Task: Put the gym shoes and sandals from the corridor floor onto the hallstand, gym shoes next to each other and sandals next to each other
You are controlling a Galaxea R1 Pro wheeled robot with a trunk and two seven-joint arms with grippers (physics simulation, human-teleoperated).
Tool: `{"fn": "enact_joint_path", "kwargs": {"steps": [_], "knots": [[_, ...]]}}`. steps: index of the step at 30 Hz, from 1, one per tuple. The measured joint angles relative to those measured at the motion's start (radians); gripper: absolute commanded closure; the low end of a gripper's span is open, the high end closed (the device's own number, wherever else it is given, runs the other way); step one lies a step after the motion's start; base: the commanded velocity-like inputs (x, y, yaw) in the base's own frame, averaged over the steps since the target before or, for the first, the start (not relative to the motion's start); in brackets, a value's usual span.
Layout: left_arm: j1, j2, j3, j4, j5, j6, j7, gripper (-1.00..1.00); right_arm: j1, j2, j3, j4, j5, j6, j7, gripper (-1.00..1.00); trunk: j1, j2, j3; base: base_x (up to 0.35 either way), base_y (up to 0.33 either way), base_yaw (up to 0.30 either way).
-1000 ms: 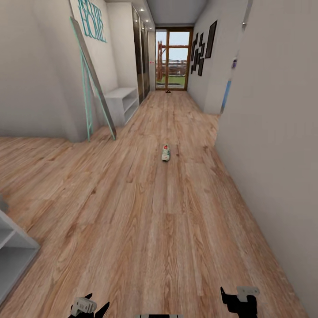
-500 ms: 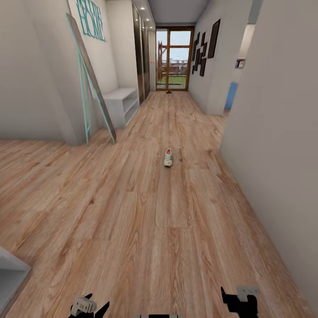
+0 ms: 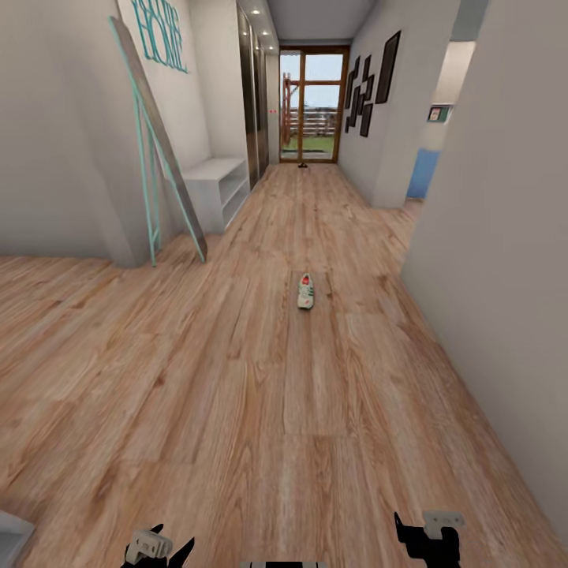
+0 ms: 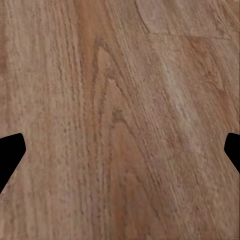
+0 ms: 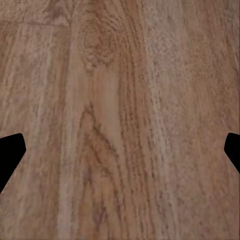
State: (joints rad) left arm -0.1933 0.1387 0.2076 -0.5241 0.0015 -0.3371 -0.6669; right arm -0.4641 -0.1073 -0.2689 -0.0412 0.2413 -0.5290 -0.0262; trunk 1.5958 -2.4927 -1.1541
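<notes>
Far along the corridor floor point(image 3: 237, 410), well ahead of both arms, a single gym shoe point(image 3: 306, 291) lies flat on the wood-grain planks, lengthwise down the hall, its red-orange accent at the far end. It sits a little right of the midline between the two grippers and well apart from each. A small dark object point(image 3: 301, 166) rests on the floor much farther off, just in front of the glass door point(image 3: 313, 105); it is too small to tell what it is.

At the near edge of the head view the left gripper point(image 3: 160, 548) and the right gripper point(image 3: 427, 536) hang low over bare floor. Each wrist camera looks straight down at planks, with the dark fingertips point(image 4: 11, 155) of the left and those of the right point(image 5: 11, 155) at opposite edges, spread wide with nothing between them.

Against the left wall, farther along than the shoe, stands a low white shelf unit point(image 3: 215, 185) with open shelves, and nearer than it a tall mirror with a teal frame point(image 3: 158, 150) leans on the wall. Dark picture frames point(image 3: 375, 83) hang on the right wall. A pale grey corner of furniture point(image 3: 9, 532) shows at the near left.
</notes>
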Motion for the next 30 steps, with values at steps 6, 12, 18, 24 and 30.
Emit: {"fn": "enact_joint_path", "kwargs": {"steps": [6,12,18,24,30], "knots": [[0.0,0.0,0.0,0.0,0.0,0.0,0.002,-1.0,0.0,0.001,0.0,0.0,0.0,0.0,0.001,-1.0,0.0,0.0,0.0,0.331,0.079,0.0],[0.0,0.0,0.0,0.0,0.0,0.0,0.002,-1.0,0.0,0.002,0.0,0.0,0.0,0.0,0.001,-1.0,0.0,0.0,0.0,0.331,0.108,0.0],[0.0,0.0,0.0,0.0,0.0,0.0,0.002,-1.0,0.0,0.002,0.0,0.0,0.0,0.0,0.001,-1.0,0.0,0.0,0.0,0.331,0.146,0.0],[0.0,0.0,0.0,0.0,0.0,0.0,0.002,-1.0,0.0,0.002,0.0,0.0,0.0,0.0,0.001,-1.0,0.0,0.0,0.002,0.331,0.157,0.0],[0.0,0.0,0.0,0.0,0.0,0.0,0.002,-1.0,0.0,0.002,0.0,0.0,0.0,0.0,0.001,-1.0,0.0,0.0,0.009,0.331,0.16,0.0]]}}
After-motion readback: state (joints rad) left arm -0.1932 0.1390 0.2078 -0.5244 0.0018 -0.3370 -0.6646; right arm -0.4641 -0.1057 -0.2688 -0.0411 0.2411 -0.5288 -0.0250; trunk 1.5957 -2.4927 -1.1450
